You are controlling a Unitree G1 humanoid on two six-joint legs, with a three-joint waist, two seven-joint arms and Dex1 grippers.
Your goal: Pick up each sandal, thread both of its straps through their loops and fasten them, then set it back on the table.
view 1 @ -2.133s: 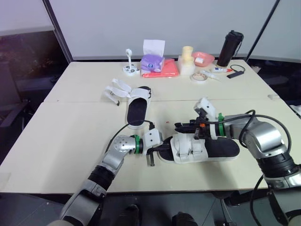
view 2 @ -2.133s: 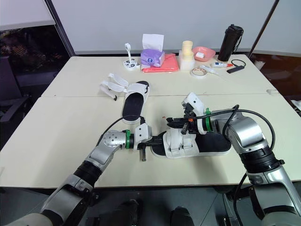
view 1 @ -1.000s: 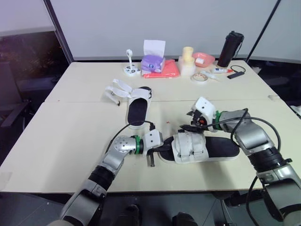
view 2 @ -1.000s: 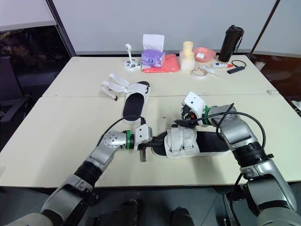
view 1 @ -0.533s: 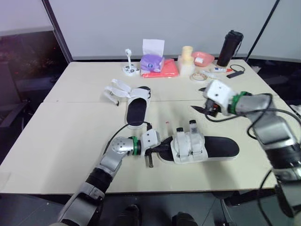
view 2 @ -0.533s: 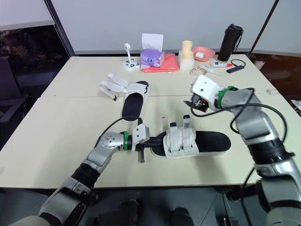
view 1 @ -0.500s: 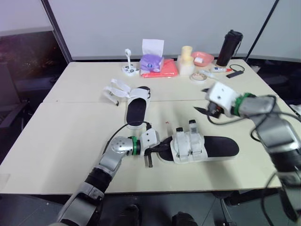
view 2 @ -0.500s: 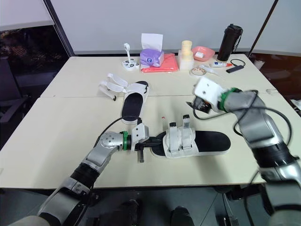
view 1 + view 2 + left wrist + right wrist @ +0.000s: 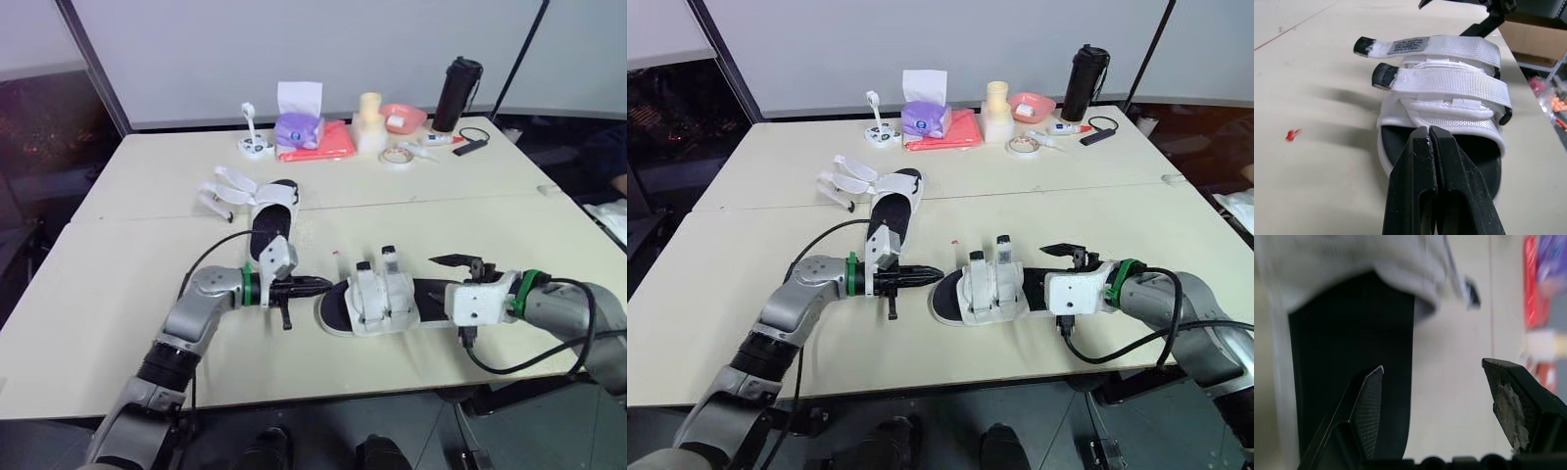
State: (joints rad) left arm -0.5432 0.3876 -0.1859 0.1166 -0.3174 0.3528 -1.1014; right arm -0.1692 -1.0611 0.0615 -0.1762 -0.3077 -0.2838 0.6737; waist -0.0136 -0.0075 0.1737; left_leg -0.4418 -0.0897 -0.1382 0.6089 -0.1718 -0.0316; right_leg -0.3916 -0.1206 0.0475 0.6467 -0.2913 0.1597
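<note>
Seemingly fastened, the near sandal [image 9: 377, 299] lies flat on the table [image 9: 118, 294], hence the left gripper [image 9: 318, 285] clenched empty just off its toe and the right gripper [image 9: 1432, 366] spread open at its heel.

The near sandal's [image 9: 382, 299] straps [image 9: 1459, 83] are white woven webbing, coarse and matt, with a sewn cloth label [image 9: 1410, 45]. Its footbed [image 9: 1352, 347] is black and dull, perhaps foam. The table [image 9: 118, 294] top is smooth, matt cream. The left gripper [image 9: 1428, 142] is smooth black plastic with a slight sheen. The right gripper [image 9: 1432, 366] carries a finely gridded pad [image 9: 1370, 401].
</note>
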